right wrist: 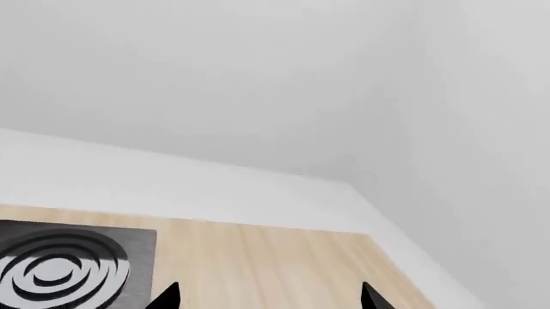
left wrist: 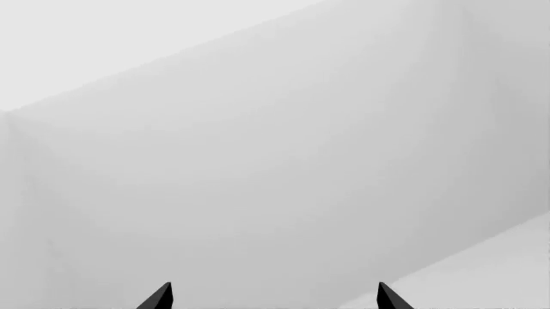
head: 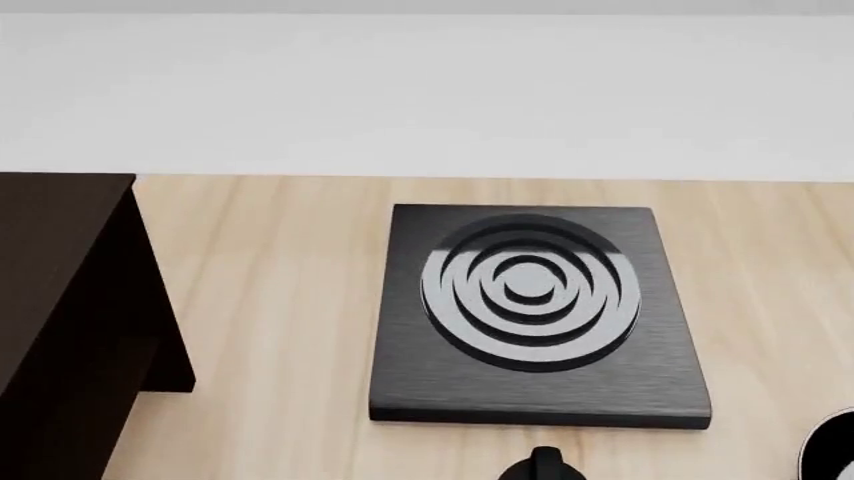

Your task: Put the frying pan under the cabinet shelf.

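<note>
The cabinet shelf (head: pixel 60 320) is a big dark brown box on the left of the wooden table in the head view. A curved silvery rim with a dark inside (head: pixel 834 445) is cut off at the bottom right edge. It may be the frying pan, but I cannot tell. A small black rounded piece (head: pixel 545 465) pokes in at the bottom edge. My left gripper (left wrist: pixel 275 297) is open and empty, facing bare white walls. My right gripper (right wrist: pixel 268 297) is open and empty above the light wood table. Neither gripper shows in the head view.
A square black stove plate (head: pixel 534 310) with concentric rings lies mid-table; its corner also shows in the right wrist view (right wrist: pixel 60 267). The light wooden table (head: pixel 280 300) ends at a white wall behind. Bare wood lies between the cabinet and the plate.
</note>
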